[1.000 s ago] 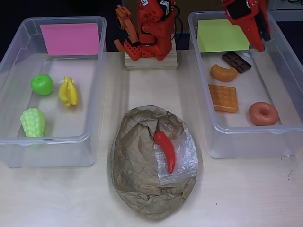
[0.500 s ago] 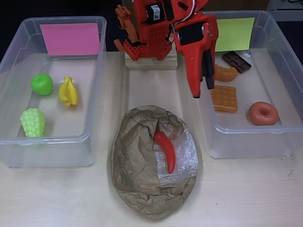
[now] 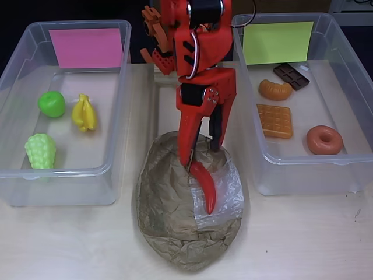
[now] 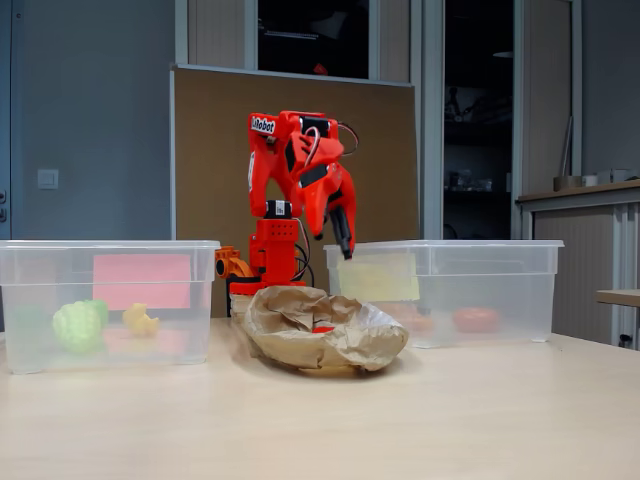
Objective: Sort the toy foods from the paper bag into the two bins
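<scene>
Red chili [image 3: 204, 186] lies on the paper bag [image 3: 169, 216] at table centre, overhead view, its fat end toward 12 o'clock and its tip curving toward 6, partly on the bag's clear plastic window [image 3: 228, 195]. Bag sits between the two bins, a bit toward 6 o'clock of them, crumpled & oval. In the fixed view the bag [image 4: 320, 335] shows as a low brown heap w/ a bit of red just visible inside.

Gripper [image 3: 203, 154] hangs at 12 o'clock of the chili, fingers spread apart, nothing between them; longer finger tip looks right at the chili's fat end in the overhead view but can't tell if it touches. In the fixed view the gripper [image 4: 344, 240] is clearly above the bag, so likely a gap.

Left bin [image 3: 17, 175] at 9 o'clock of the bag has a pink card [image 3: 86, 48] at its far end & holds green apple [image 3: 52, 104], yellow bananas [image 3: 84, 112] just beside it, pale-green grapes [image 3: 40, 150] toward 6 o'clock of the apple.

Right bin [image 3: 361, 76] at 3 o'clock has a yellow-green card [image 3: 274, 42] & holds chocolate bar [image 3: 291, 76], croissant [image 3: 275, 90] close beside it, waffle [image 3: 274, 121] below that, donut [image 3: 324, 140] at 4 o'clock of the waffle. All four sit apart from each other except the bar & croissant, which nearly touch
</scene>
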Robot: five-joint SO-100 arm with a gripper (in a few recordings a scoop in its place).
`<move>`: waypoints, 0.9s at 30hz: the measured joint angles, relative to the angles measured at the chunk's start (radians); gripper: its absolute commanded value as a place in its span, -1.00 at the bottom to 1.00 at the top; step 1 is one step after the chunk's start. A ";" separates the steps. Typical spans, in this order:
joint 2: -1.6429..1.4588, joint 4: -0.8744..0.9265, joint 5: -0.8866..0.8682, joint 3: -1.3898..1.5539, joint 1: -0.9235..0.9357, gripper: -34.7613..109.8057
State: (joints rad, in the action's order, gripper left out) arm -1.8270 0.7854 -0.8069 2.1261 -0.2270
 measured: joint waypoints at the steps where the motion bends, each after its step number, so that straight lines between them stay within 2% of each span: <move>1: 0.038 -0.006 0.009 -0.018 0.005 -0.06; 11: 0.336 -0.025 0.031 -0.149 0.041 -0.07; 27: 0.448 -0.086 -0.041 -0.150 -0.026 -0.05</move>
State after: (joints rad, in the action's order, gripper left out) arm -1.3790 0.6995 -0.8483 1.9758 -0.2531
